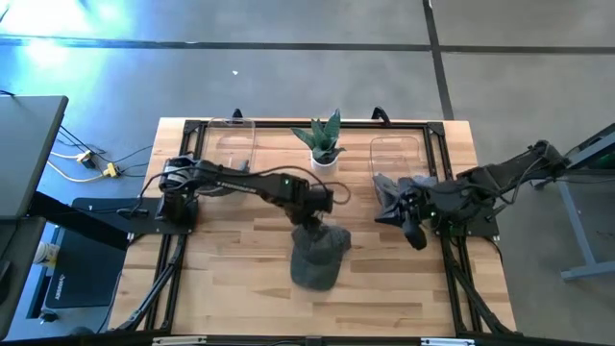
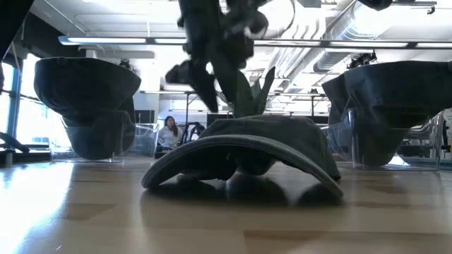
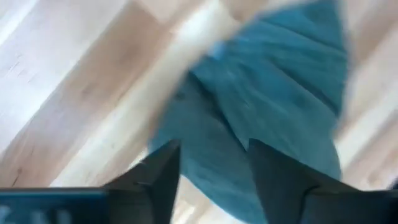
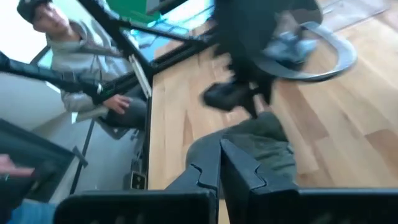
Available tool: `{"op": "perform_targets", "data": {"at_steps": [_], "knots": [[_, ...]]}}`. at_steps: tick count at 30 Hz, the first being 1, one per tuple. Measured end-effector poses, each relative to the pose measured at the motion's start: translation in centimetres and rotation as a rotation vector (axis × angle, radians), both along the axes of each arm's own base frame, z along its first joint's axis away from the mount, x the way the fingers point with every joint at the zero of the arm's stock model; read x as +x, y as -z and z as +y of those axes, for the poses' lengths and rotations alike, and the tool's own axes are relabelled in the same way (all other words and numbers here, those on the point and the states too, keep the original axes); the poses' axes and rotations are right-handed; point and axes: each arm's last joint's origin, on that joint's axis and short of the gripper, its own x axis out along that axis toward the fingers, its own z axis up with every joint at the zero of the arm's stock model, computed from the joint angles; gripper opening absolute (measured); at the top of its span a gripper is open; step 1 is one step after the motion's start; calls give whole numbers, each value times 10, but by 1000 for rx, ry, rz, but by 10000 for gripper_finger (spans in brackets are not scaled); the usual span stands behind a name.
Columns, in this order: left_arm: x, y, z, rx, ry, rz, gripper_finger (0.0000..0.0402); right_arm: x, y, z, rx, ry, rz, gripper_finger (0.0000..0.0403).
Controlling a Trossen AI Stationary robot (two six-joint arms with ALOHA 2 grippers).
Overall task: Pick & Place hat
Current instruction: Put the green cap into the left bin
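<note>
While the grey hat (image 1: 317, 258) is lying brim-down mid-table, soft, light and likely to crumple, the left gripper (image 3: 214, 174) is hovering over its crown with fingers parted and holding nothing, the stiffer brim probably offering the firmer hold.

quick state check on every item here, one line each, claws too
hat: lying flat on the table, brim toward the front edge, not held
left claw: open, right over the hat's back edge
right claw: shut, empty, parked at the right side
left stand: clear, hat hung on it
right stand: clear, hat draped on it
plant: upright in its white pot
</note>
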Motion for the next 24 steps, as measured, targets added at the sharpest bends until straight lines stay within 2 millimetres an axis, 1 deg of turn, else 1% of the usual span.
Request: {"op": "perform_targets", "data": {"at_steps": [3, 5, 8, 10, 12, 13, 15, 19, 21, 23, 24], "knots": [[-1, 11, 20, -37, -60, 14, 228, 4, 2, 8, 0, -31, -1, 2], [-2, 18, 27, -64, -80, 18, 251, 4, 3, 12, -3, -46, 3, 4], [-4, 30, 25, -85, -73, 30, 267, 3, 2, 15, -4, -59, -5, 6], [0, 43, 23, -104, -82, 20, 268, 2, 2, 16, -2, -64, -10, 5], [-2, 53, 21, -121, -87, 55, 261, 2, 1, 17, 0, -66, -14, 2], [-3, 54, 20, -127, -85, 57, 256, 2, 1, 17, 0, -65, -15, 2], [1, 55, 18, -159, -67, 0, 241, 2, 1, 17, -1, -65, -15, 3], [3, 83, 14, -284, -40, 53, 203, 3, 1, 17, -5, -55, -19, 7], [8, 86, 13, -337, -34, 38, 182, 3, 1, 17, -3, -54, -25, 5], [9, 92, 10, -355, -18, 48, 158, 3, 0, 17, -2, -56, -25, 2], [10, 91, 9, -359, -13, 38, 145, 3, 0, 17, 0, -57, -29, 2]]}}
